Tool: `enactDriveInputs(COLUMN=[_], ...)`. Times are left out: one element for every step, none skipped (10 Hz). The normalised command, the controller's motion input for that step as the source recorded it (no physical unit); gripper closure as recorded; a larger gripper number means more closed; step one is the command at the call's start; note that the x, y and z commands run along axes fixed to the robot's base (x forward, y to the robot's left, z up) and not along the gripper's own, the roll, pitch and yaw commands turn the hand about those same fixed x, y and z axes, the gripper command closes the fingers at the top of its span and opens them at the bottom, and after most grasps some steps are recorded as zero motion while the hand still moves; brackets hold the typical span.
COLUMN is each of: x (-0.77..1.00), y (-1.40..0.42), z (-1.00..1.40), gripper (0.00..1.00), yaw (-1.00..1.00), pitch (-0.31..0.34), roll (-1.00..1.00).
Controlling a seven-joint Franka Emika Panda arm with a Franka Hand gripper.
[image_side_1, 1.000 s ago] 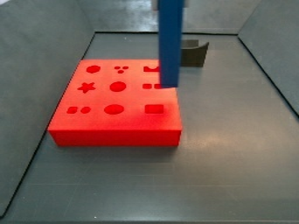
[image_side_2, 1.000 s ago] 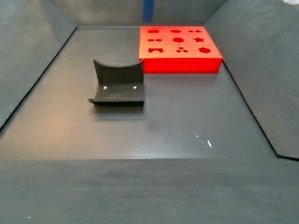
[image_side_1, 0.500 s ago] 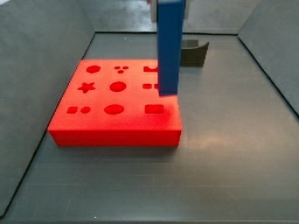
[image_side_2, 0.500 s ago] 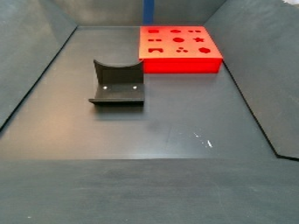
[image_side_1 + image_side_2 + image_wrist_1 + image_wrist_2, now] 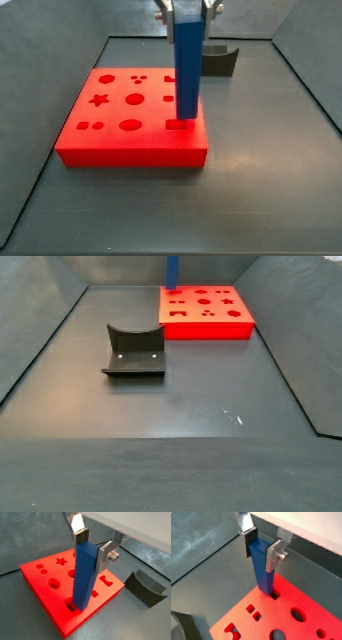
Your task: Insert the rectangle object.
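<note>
One bar: the rectangle object [image 5: 84, 574] stands upright, its lower end at the red block's [image 5: 50, 594] rectangular hole, not yet in it.
End effector [image 5: 92, 547]: above the block, clamped on the bar's top.
Holder [image 5: 134, 351]: close to the block.

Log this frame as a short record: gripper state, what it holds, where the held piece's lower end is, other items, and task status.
gripper: the gripper is above the red block, shut on the long blue rectangular bar
held piece: blue bar, upright, clamped near its top
lower end: at the rectangular hole near a corner of the red block with shaped holes; not yet inside
other items: dark grey curved holder, apart from the block on the floor
task status: bar at the hole, not released
</note>
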Motion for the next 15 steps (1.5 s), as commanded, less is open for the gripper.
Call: enactDriveInputs(x=[-0.07, -0.01, 0.00, 0.00, -0.01, -0.01, 0.00, 0.00, 0.00, 0.00, 0.00, 0.00, 0.00, 0.03, 0.14], y=[-0.15, -0.22, -0.21, -0.09, -0.01, -0.01, 0.00, -0.01, -0.01, -0.05, -0.07, -0.07, -0.01, 0.00, 0.00], z=[-0.09, -0.07, -0.06, -0.09, -0.13, -0.14, -0.13, -0.14, -0.15, -0.15, -0.20, -0.28, -0.33, -0.47, -0.64], gripper=[1.00, 1.00, 1.00, 1.00, 1.00, 1.00, 1.00, 1.00, 1.00, 1.00, 1.00, 1.00, 1.00, 1.00, 1.00], yaw=[-0.13, -0.09, -0.05, -0.02, -0.01, -0.01, -0.02, -0.03, -0.06, -0.12, -0.13, -0.14, -0.20, -0.20, -0.17], pitch=[0.000, 0.000, 0.000, 0.000, 0.000, 0.000, 0.000, 0.000, 0.000, 0.000, 0.000, 0.000, 0.000, 0.009, 0.106], roll=[0.10, 0.08, 0.06, 0.04, 0.07, 0.07, 0.07, 0.08, 0.08, 0.06, 0.05, 0.00, 0.00, -0.04, -0.09])
